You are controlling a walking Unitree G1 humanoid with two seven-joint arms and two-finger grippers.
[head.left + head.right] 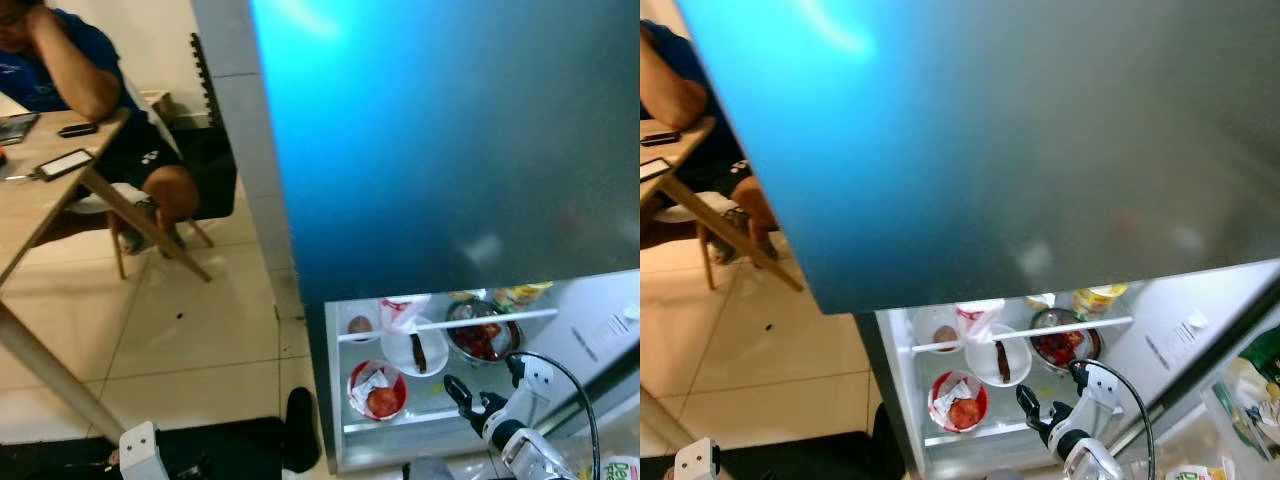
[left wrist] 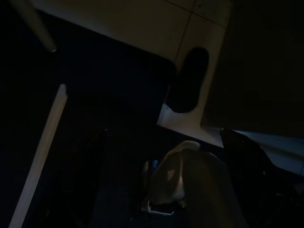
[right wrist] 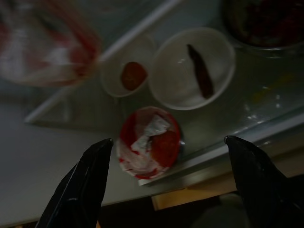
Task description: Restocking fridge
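Daylight fills the head views, soft overall, with pale beige floor tiles [image 1: 190, 340] evenly lit at lower left. The large blue-to-grey glossy fridge door [image 1: 450, 130] carries a hazy white glare patch at upper centre. The left wrist view is nearly black. The right wrist view is dim, its upper left smeared out of focus.

At the bottom right, the fridge shelf [image 1: 440, 412] holds a red bowl [image 1: 377, 390], a white plate [image 1: 415, 347], a small white cup [image 1: 360, 325] and a metal bowl [image 1: 483, 332].
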